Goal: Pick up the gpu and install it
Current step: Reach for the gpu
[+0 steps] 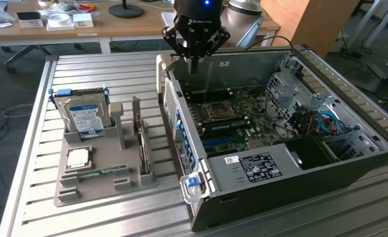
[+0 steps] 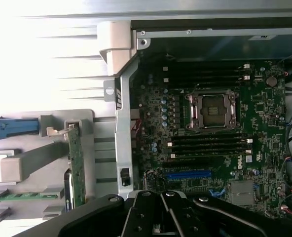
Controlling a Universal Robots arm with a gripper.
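The gpu (image 1: 142, 144) stands on its edge in a slot of the grey holder (image 1: 98, 192), its silver bracket at the far end; in the wrist view the gpu (image 2: 76, 165) shows as a thin green-edged board. My gripper (image 1: 192, 65) hangs above the open computer case (image 1: 292, 168), near its back corner on the exterior view's left, well apart from the gpu. Its fingers meet at the tips with nothing between them; the wrist view has the gripper (image 2: 161, 202) over the motherboard (image 2: 210, 148). A blue expansion slot (image 2: 188, 174) lies bare on the board.
The holder also carries a hard drive (image 1: 85, 117) with a blue-white label, a square chip (image 1: 78, 158) and a green memory stick (image 1: 96, 173). Everything rests on a slatted metal table (image 1: 101, 74). Cables and drive bays fill the case's side on the exterior view's right.
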